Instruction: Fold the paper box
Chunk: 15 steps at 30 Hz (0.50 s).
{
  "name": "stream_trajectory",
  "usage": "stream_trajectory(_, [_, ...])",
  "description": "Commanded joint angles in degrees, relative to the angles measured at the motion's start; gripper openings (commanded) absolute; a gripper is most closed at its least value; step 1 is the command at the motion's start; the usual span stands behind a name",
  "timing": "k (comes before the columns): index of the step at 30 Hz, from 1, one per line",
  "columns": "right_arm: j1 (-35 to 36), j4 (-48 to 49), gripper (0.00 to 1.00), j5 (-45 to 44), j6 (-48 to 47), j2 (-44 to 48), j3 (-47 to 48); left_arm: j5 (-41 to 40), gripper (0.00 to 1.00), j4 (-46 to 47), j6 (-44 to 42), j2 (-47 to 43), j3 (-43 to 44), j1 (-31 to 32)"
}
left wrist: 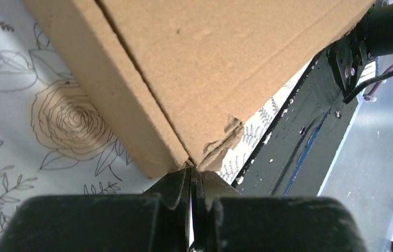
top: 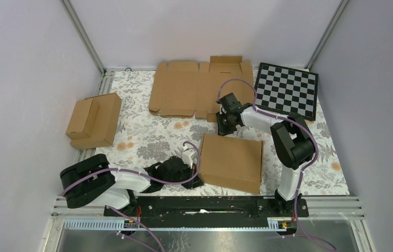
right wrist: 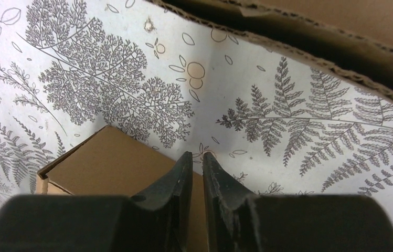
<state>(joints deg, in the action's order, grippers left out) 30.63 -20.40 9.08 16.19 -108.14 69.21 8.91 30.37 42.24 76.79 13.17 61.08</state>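
The paper box [top: 232, 163] lies closed and flat on the floral table cover, in front of the arms. In the left wrist view its near left corner [left wrist: 210, 58] looks crumpled. My left gripper [top: 197, 176] sits low at that corner. Its jaws [left wrist: 191, 170] are shut, the tips touch the corner, and nothing is between them. My right gripper [top: 221, 126] sits low just behind the box's far left corner, pointing down. Its jaws [right wrist: 197, 156] stand a narrow gap apart with nothing in them, and the box top [right wrist: 115, 168] shows beside them.
A wide flat cardboard blank [top: 183, 92] lies at the back, and its edge [right wrist: 341, 31] shows in the right wrist view. A checkerboard [top: 287, 90] lies at the back right. Two joined small boxes [top: 93, 121] sit at the left. The black base rail [top: 204, 205] runs along the near edge.
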Motion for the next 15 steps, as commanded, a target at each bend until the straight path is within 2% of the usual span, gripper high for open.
stream_trajectory(1, [3.91, -5.66, 0.21, 5.68, -0.61, 2.39, -2.52, -5.04, 0.0, 8.23, -10.52, 3.0, 2.99, -4.02])
stream_trajectory(6, [5.09, -5.64, 0.2, 7.04, -0.7, 4.09, -3.85, -2.57, 0.0, 9.6, -17.08, 3.23, 4.32, -6.7])
stream_trajectory(10, [7.21, -6.87, 0.2, 7.71, -1.41, 4.9, -4.12, -3.31, 0.0, 7.06, -21.92, 3.89, 6.38, -7.69])
stream_trajectory(15, [9.72, -7.55, 0.19, 10.13, -2.41, 5.49, -4.56, -2.24, 0.0, 13.12, -26.0, 5.08, 5.3, -8.21])
